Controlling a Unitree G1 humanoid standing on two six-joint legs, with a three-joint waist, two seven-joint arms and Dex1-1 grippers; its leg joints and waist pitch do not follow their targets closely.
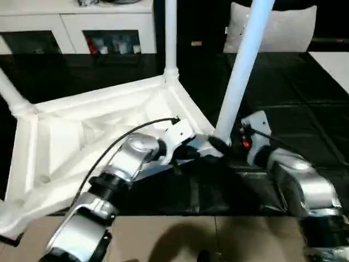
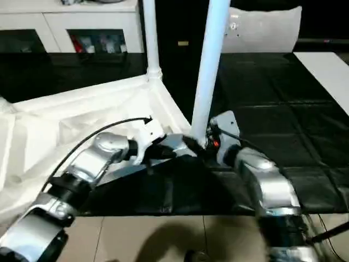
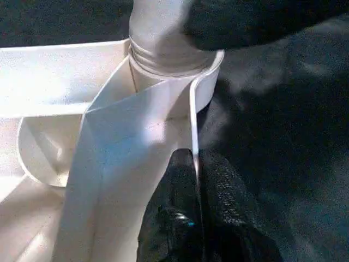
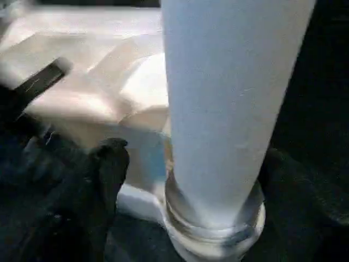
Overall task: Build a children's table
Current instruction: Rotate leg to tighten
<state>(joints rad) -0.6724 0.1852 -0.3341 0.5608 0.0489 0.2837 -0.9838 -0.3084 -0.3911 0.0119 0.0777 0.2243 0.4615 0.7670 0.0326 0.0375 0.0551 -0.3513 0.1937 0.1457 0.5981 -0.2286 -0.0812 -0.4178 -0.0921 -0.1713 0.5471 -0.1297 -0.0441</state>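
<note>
Your right gripper point(image 4: 180, 180) sits at the centre of the head view, its two black fingers point(image 4: 109, 164) standing on either side of the base of the near leg point(image 1: 242, 65), half open around it just above the threaded collar where it enters the corner socket point(image 3: 204, 82). That leg rises steeply toward the top of the frame, leaning slightly right.

Your left gripper point(image 3: 196, 218) comes in from the lower left, and its fingers pinch the thin upright side wall of the tabletop point(image 1: 82, 136) just beside that same socket, one finger on each face of the wall.

You have the children's table lying upside down, its ribbed underside up, across the left half of the frame on the black work table point(image 1: 305, 98). A second leg point(image 1: 170, 38) stands upright in the far corner at top centre, and a third leg point(image 1: 11, 93) angles off the left edge. A white cabinet point(image 1: 76, 24) runs along the upper left.
</note>
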